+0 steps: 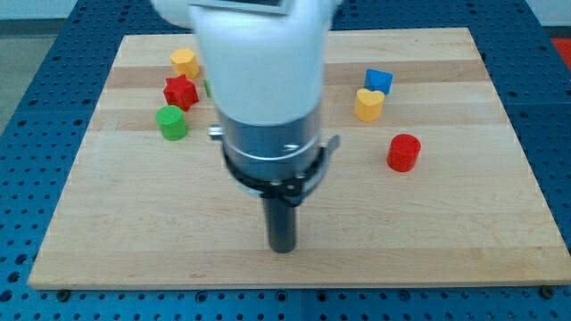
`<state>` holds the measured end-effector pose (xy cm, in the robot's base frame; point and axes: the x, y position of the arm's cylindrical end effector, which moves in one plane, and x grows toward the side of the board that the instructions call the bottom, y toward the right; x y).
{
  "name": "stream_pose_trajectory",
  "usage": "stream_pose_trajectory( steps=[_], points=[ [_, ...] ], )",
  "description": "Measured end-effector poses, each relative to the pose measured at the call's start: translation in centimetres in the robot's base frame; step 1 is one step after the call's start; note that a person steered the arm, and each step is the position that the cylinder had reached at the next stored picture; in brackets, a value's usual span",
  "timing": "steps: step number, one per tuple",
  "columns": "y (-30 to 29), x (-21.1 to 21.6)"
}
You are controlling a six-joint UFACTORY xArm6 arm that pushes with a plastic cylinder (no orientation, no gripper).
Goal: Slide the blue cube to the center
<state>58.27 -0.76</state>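
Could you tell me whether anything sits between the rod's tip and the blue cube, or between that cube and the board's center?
The yellow heart touches the blue triangle on its lower-left side, but the blue cube is hidden behind the arm, so I can't tell. The red cylinder stands off to the right. The arm hides the center itself.

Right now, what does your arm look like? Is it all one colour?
No, it has three colours. The upper part of my arm is a fat, smooth white tube. Below that is a shiny grey metal ring with a black collar clamped around it. Out of the collar sticks a straight dark rod, ending at my tip. I can't see any cables or markings on it.
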Motion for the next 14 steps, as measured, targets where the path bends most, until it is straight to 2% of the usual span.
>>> stream_pose_trajectory(
  steps=[2, 5, 6, 7, 8, 10, 11, 13, 14],
  points=[
    [2.8, -1.6],
    [1.1, -9.1],
    [-0.8, -9.4],
    [-1.0, -7.0],
    [-1.3, -6.4],
    [-2.3, -13.4],
    [-3.2, -14.6],
    [-6.6, -12.2],
    [-6.8, -13.3]
  ],
)
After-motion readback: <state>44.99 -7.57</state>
